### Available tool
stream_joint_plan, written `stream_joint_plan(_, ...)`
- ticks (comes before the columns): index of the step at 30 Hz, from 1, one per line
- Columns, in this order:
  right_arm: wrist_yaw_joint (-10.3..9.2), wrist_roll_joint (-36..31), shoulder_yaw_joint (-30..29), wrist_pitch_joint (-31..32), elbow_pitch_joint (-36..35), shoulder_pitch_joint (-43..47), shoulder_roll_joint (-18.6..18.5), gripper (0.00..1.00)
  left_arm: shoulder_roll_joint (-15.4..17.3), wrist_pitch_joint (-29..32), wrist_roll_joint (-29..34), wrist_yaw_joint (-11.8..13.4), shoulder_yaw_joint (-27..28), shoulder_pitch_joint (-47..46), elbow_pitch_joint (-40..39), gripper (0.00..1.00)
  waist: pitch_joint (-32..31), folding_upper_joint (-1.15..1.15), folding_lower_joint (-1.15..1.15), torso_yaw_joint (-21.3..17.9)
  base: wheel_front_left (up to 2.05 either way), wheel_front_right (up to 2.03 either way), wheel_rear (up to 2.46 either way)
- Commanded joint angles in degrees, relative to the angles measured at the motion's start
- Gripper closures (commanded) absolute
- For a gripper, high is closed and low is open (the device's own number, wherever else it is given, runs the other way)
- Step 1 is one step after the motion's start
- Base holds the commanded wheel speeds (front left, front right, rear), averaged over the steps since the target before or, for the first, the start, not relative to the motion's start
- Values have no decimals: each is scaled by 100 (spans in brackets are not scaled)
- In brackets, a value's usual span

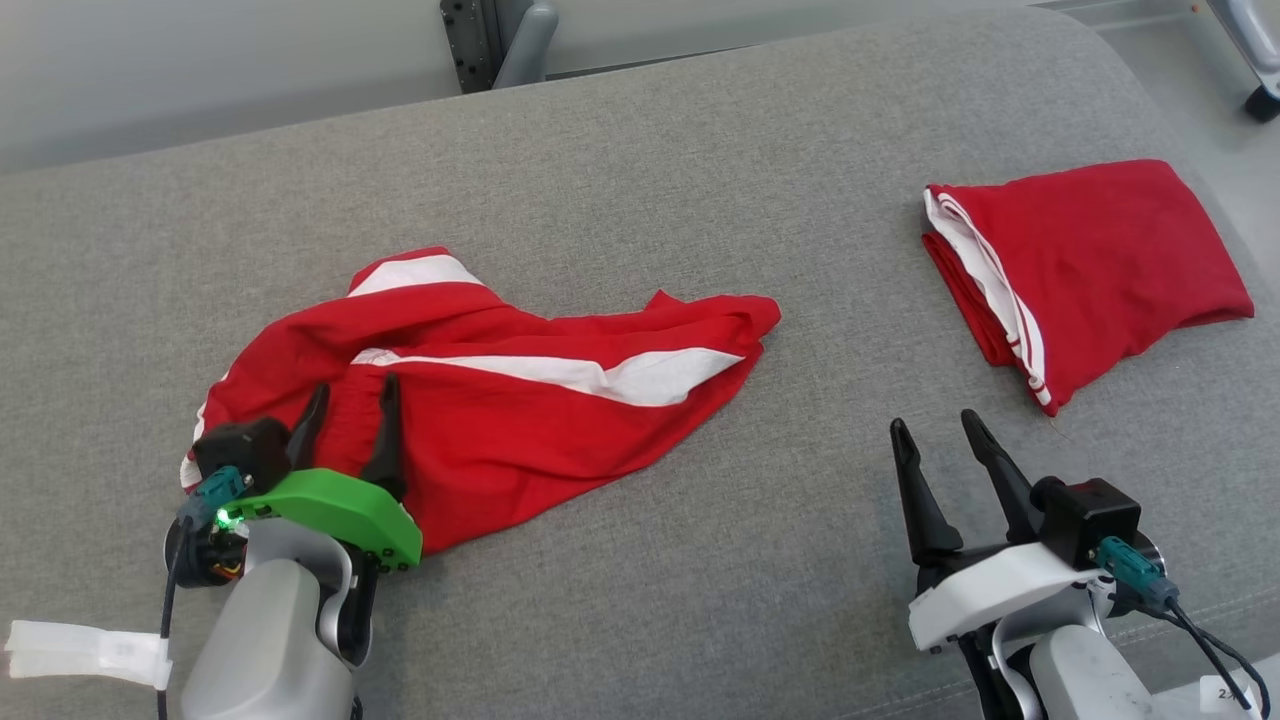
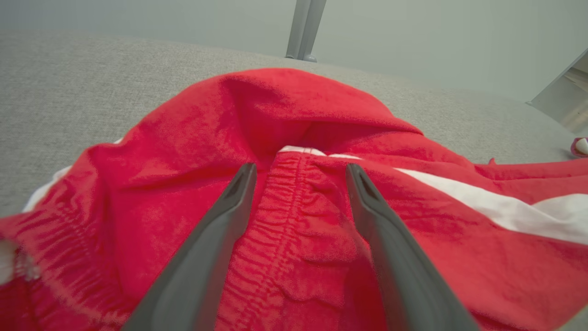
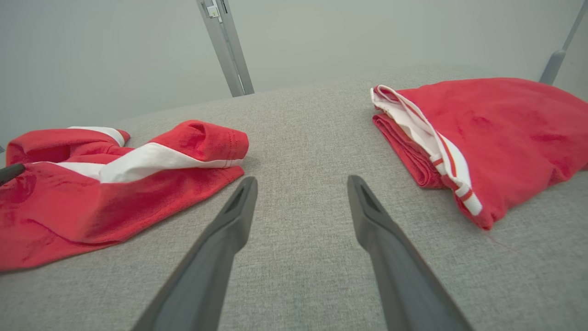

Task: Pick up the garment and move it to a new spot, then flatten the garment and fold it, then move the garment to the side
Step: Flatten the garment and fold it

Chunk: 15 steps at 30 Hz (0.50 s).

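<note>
- The garment (image 1: 520,420), a pair of soft red fabric shorts with broad white stripes, lies loose and rumpled on the grey fabric-covered table (image 1: 700,180), towards its left and middle.
- One long white band (image 1: 620,375) runs across the garment's upper layer, and a second white patch shows at its far edge. The cloth is creased and partly doubled over itself, with one leg end reaching to the right.
- In the left wrist view its gathered elastic waistband (image 2: 294,220) runs up between the two dark fingers, with a raised hump of red cloth beyond it.
- The left claw (image 1: 356,384) is spread wide over the garment's near-left part, one finger on each side of the waistband, gripping nothing.
- The right claw (image 1: 934,420) is also spread wide and holds nothing, over bare table.
- A folded red cloth (image 1: 1100,260) with white-and-red striped edging lies apart at the right of the table, beyond the right claw.
</note>
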Motion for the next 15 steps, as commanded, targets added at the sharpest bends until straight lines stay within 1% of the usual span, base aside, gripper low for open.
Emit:
stream_joint_plan(1, -7, -22, -1, -15, -3, -71, -15, 0, 92, -1, -77, -14, -26, -121, -31, 0, -1, 41, 0, 24, 0, 0, 0)
stream_joint_plan(9, -7, 41, 87, -14, 17, -92, -15, 0, 240, -1, -415, -15, -334, -216, 279, 0, -16, 41, 0, 65, 0, 0, 0)
stream_joint_plan(15, -7, 66, 100, -14, 43, -65, -15, 0, 239, -1, -578, -16, -627, -286, 469, 0, -24, 41, 0, 66, 0, 0, 0)
